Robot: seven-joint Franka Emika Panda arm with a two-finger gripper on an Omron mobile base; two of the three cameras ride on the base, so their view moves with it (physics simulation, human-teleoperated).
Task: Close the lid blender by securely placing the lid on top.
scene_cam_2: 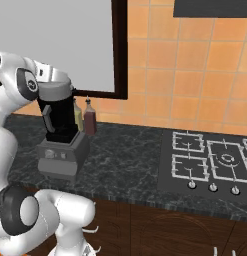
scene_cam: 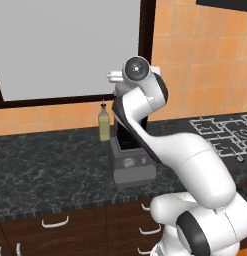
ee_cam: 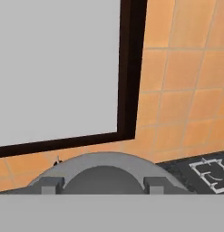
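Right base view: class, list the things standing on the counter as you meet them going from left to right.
blender → yellowish bottle → brown bottle → stove burners

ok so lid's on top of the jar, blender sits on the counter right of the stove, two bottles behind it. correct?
One thing is off: the blender sits left of the stove, not right, as the right base view shows. The rest holds: the lid is on top of the jar, and two bottles stand behind it on the counter.
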